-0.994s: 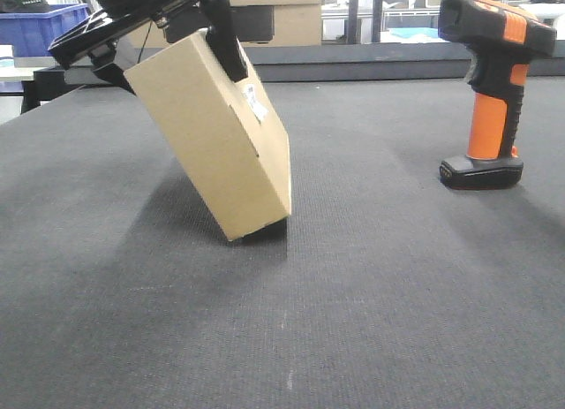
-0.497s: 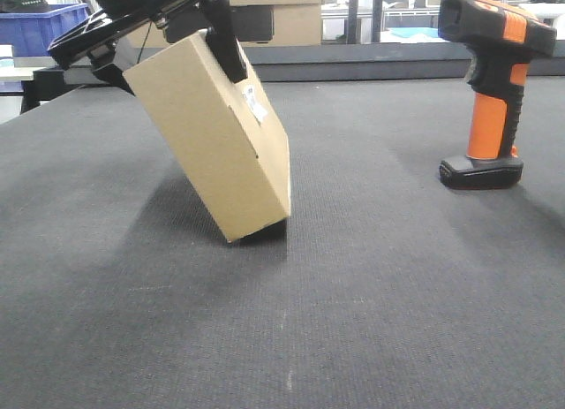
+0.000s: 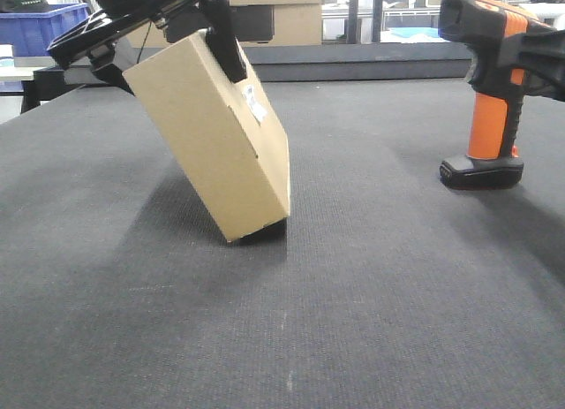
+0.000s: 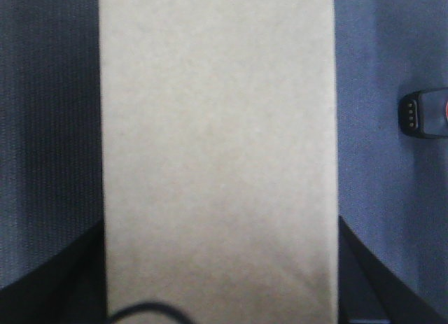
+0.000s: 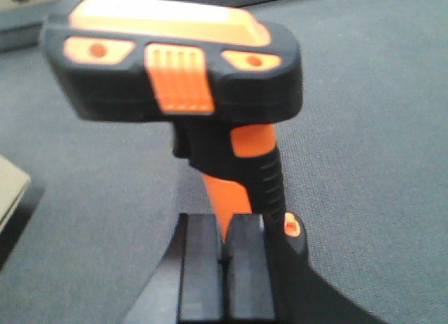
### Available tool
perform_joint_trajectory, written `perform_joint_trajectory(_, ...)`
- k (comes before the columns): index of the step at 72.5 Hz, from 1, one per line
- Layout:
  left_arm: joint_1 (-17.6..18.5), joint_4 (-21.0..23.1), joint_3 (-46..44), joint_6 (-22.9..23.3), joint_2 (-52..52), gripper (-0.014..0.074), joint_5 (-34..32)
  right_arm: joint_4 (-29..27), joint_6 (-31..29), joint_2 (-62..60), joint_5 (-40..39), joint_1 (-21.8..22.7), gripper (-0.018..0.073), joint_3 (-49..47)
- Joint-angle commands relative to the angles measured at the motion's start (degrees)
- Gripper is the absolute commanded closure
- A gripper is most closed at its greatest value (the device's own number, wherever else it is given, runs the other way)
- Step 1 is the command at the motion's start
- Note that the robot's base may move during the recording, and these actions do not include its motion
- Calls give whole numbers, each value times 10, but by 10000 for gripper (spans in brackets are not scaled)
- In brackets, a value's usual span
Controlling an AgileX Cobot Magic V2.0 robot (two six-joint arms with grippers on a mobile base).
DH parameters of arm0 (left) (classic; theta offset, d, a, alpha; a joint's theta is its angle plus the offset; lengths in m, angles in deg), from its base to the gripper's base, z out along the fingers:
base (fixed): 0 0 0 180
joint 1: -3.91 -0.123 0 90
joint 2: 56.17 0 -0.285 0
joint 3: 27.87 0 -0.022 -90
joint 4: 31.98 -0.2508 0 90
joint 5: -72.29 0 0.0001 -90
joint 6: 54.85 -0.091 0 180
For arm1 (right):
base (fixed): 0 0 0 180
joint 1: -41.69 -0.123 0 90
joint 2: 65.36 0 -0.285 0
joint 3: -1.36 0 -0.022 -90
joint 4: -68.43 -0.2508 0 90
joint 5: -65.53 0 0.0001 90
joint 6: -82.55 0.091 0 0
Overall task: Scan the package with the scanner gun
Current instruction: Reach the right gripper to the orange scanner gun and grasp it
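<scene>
**Front view.** Package (image 3: 216, 140): tilted, its lower corner on the worktop (image 3: 353, 294), its upper end clamped between the fingers of the left hand (image 3: 177, 60). White label (image 3: 254, 102): on the narrow side turned up and toward the scanner gun (image 3: 496, 91). The gun stood upright on its foot, well apart from the package, with bare worktop between them. Right hand (image 3: 540, 69): a dark shape at the gun's head and upper handle. I could not tell its grip from here.

**Left wrist view.** The package's broad face (image 4: 217, 156) filled the middle of the frame, with dark fingers (image 4: 364, 268) along both lower sides. The gun's foot (image 4: 423, 114) showed at the right margin.

**Right wrist view.** The gun (image 5: 231, 128) stood close ahead and the right hand's fingers (image 5: 199, 268) were low in frame before the handle. They were closed.

**Step judged.** The package was presented and the gun not yet picked up. The next move called for opening the right hand, closing on the orange handle, lifting it and turning the head toward the label.

**Room.** The ground between the two was open. The worktop's far edge ran well behind both.
</scene>
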Motion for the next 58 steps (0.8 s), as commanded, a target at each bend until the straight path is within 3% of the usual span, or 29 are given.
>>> perform_joint_trajectory(1, 3, -2, -3, 2, -2, 707, -4, 10, 25, 8, -27, 0, 543, -4)
perform_joint_trajectory(13, 3, -11, -3, 2, -2, 707, -4, 44, 32, 34, -93, 0, 145, -4)
perform_joint_trajectory(17, 3, -11, -3, 2, -2, 707, -4, 44, 41, 44, -105, 0, 89, -6)
perform_joint_trajectory(36, 3, -11, -3, 2, -2, 707, -4, 44, 45, 109, -213, 0, 71, -11)
perform_joint_trajectory(58, 3, -11, -3, 2, -2, 707, -4, 44, 56, 164, -220, 0, 71, -47)
